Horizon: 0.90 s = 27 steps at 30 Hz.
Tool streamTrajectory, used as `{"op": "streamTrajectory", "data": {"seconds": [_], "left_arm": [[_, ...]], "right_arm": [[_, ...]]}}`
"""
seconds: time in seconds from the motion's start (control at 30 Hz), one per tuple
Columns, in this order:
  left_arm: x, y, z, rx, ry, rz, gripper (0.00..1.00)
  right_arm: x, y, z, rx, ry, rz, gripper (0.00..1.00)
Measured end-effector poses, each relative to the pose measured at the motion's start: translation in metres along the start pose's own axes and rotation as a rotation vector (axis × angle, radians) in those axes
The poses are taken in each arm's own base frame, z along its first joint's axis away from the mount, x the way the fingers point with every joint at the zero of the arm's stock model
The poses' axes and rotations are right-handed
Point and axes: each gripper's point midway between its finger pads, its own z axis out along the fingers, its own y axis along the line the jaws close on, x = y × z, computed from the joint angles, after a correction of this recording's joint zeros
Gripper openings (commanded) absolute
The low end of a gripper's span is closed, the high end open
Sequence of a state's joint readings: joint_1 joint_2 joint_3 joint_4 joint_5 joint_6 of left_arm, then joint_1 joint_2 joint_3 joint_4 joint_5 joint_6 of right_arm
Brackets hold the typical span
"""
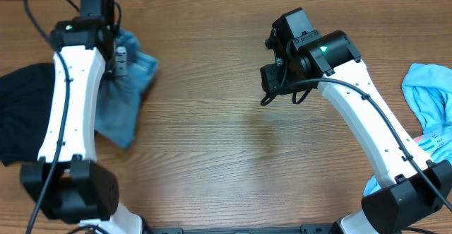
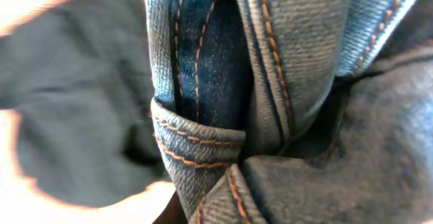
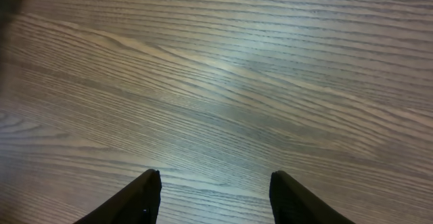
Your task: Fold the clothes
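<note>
- Jeans [image 1: 134, 96] are upper left, partly hidden; denim fills the left wrist view.
- Left gripper [image 1: 120, 56] holds them up off the table.
- Right gripper [image 3: 213, 176]: fingers apart above the table [image 3: 216, 61].
- Blue cloth [image 1: 431, 92] is cut off at the right edge.

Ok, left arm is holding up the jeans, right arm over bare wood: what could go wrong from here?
1. The jeans are wadded around the left end effector; its camera shows only crumpled seams, so I may have lifted a lump, not an edge.
2. The black cloth lies right beside them and could drag along.
3. The right end effector hangs open over bare table, probably too far to pin anything.
</note>
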<state>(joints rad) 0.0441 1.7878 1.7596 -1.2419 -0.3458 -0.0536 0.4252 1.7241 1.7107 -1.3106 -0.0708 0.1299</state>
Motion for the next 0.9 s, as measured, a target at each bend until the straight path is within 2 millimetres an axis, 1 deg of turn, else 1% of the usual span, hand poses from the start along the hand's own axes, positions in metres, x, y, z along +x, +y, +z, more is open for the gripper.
{"op": "streamTrajectory", "data": {"seconds": [0.07,0.1,0.27,0.33,0.4,0.47,0.53,0.6,0.67,0.73,0.77,0.83,0.87,0.9], "left_arm": [[-0.001,0.025,-0.013,-0.100,-0.037,-0.022,0.04],[-0.001,0.033,-0.016,-0.129,-0.043,-0.031,0.04],[0.003,0.077,-0.016,-0.193,-0.045,-0.129,0.04],[0.004,0.100,-0.013,-0.183,-0.057,-0.208,0.04],[0.008,0.124,-0.006,-0.137,-0.063,-0.300,0.04],[0.009,0.139,0.000,-0.082,-0.076,-0.364,0.04],[0.006,0.155,0.005,-0.027,-0.112,-0.428,0.04],[0.007,0.176,0.009,0.016,-0.148,-0.500,0.05],[0.014,0.190,0.012,0.035,-0.148,-0.545,0.04],[0.016,0.195,0.015,0.045,-0.147,-0.563,0.04],[0.018,0.198,0.019,0.051,-0.139,-0.574,0.04],[0.023,0.201,0.034,0.062,-0.106,-0.588,0.04],[0.025,0.201,0.047,0.068,-0.081,-0.593,0.04],[0.026,0.201,0.053,0.071,-0.068,-0.595,0.04]], "right_arm": [[0.001,0.000,0.000,0.001,0.006,0.001,0.56],[0.002,0.000,0.000,0.002,0.009,0.001,0.56],[0.002,-0.001,0.000,0.002,0.010,0.001,0.56],[0.002,-0.001,0.000,0.002,0.010,0.001,0.56],[0.003,-0.001,0.000,0.002,0.011,0.001,0.56],[0.004,-0.001,0.000,0.003,0.015,0.001,0.56],[0.004,-0.001,0.000,0.004,0.018,0.002,0.56],[0.005,-0.001,0.000,0.004,0.020,0.001,0.56],[0.005,-0.001,0.000,0.004,0.021,0.002,0.56],[0.005,-0.001,0.000,0.004,0.021,0.002,0.56],[0.005,-0.001,0.000,0.004,0.021,0.002,0.56],[0.006,-0.001,0.000,0.005,0.024,0.002,0.56],[0.006,-0.001,0.000,0.005,0.024,0.003,0.56],[0.006,-0.001,0.000,0.005,0.024,0.002,0.56]]}}
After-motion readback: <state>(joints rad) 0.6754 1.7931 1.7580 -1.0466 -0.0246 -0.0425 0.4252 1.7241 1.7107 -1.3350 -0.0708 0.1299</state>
